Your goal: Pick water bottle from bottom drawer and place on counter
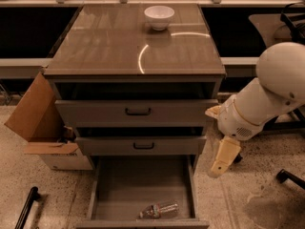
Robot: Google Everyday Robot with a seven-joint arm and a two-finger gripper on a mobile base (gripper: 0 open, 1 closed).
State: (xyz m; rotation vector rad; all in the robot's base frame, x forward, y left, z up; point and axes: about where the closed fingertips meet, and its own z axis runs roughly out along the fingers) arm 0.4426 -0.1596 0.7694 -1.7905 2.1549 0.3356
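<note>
The water bottle (159,210) lies on its side near the front of the open bottom drawer (119,185), a clear bottle with a red-and-white label. The counter (119,46) is the glossy grey-brown cabinet top with a curved glare. My gripper (218,168) hangs from the white arm to the right of the cabinet, beside the bottom drawer's right wall and above the floor, up and to the right of the bottle and apart from it. It holds nothing.
A white bowl (159,17) stands at the back of the counter. Two shallower drawers (138,111) with black handles sit partly open above the bottom one. An open cardboard box (40,128) stands left of the cabinet. A chair base (288,177) is at the right.
</note>
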